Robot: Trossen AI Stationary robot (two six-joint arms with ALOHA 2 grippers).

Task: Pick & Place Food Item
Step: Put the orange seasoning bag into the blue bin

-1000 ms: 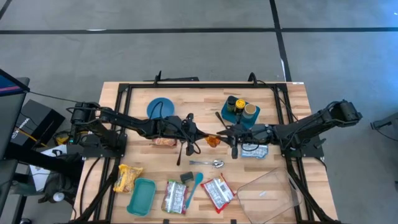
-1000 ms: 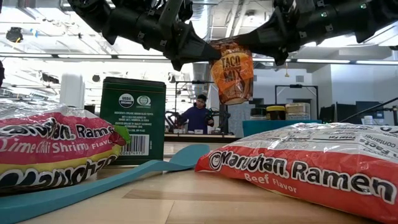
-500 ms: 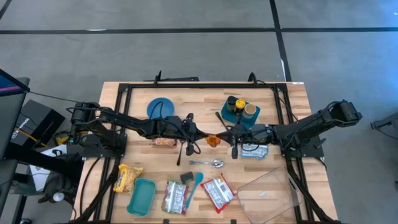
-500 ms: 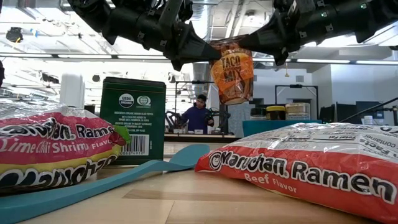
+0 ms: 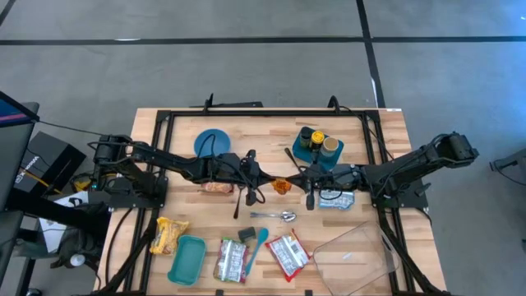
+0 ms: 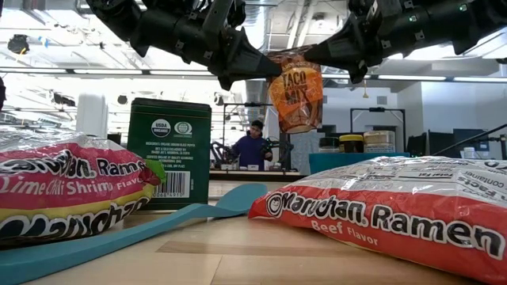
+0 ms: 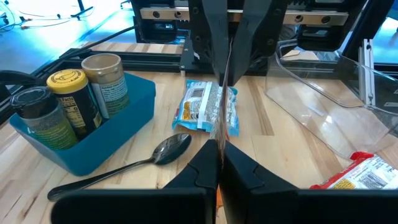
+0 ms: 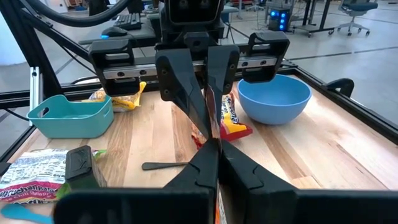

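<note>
An orange taco mix packet (image 5: 282,186) hangs in the air over the middle of the table, between my two grippers; the low view shows its printed face (image 6: 295,93). My left gripper (image 5: 267,182) is shut on its left upper edge and my right gripper (image 5: 297,181) is shut on its right upper edge. The two grippers face each other, fingertips nearly meeting. In both wrist views the packet shows edge-on (image 7: 221,124) (image 8: 211,127), with the other arm's gripper right behind it. My left gripper pinches the packet's upper left corner (image 6: 272,70) between its two fingers, coming level from the table's left. The packet hangs upright below the fingers, clear of the table. My right gripper pinches the packet's upper right corner (image 6: 315,58) between its two fingers, coming level from the table's right. The top edge runs between the two holds and the packet hangs below.
Below lie a spoon (image 5: 275,215) and a blue-white packet (image 5: 335,198). A blue bin with spice jars (image 5: 319,146) and a blue bowl (image 5: 212,141) stand farther back. Near the front: ramen packs (image 5: 288,253), a green tin (image 6: 169,162), a teal tub (image 5: 187,259), a clear container (image 5: 357,255).
</note>
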